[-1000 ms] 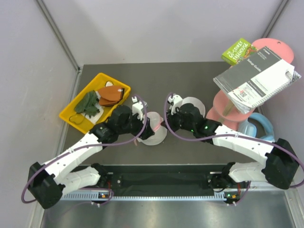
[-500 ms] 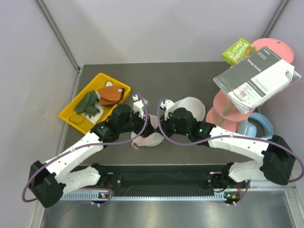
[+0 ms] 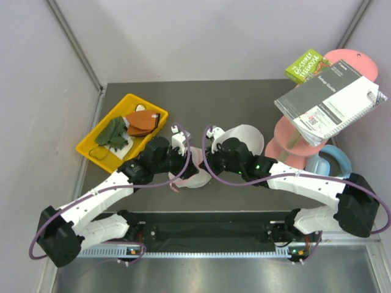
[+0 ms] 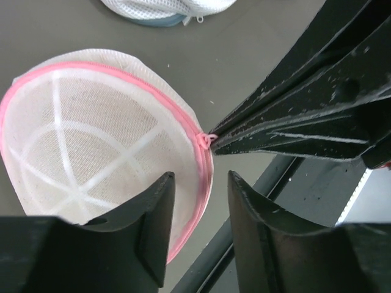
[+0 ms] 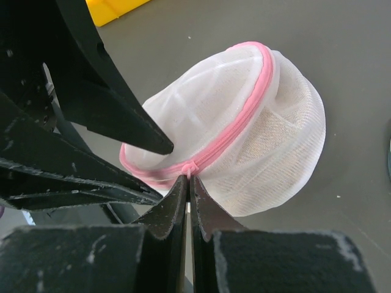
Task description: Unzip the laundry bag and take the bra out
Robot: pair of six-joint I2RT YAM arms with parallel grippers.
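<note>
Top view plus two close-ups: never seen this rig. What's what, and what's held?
Two robot arms are bolted at the near table edge. The top view looks down from above and behind them; each close-up comes from a camera on one wrist. On the table: a yellow tray of cloth pieces, a second white mesh bag with a blue-grey zip, a pink stand with booklets, and, between the grippers, the laundry bag, white mesh with a pink zip. The right gripper is shut on the zip pull. The left gripper is open, its black fingers either side of the bag's rim.
</note>
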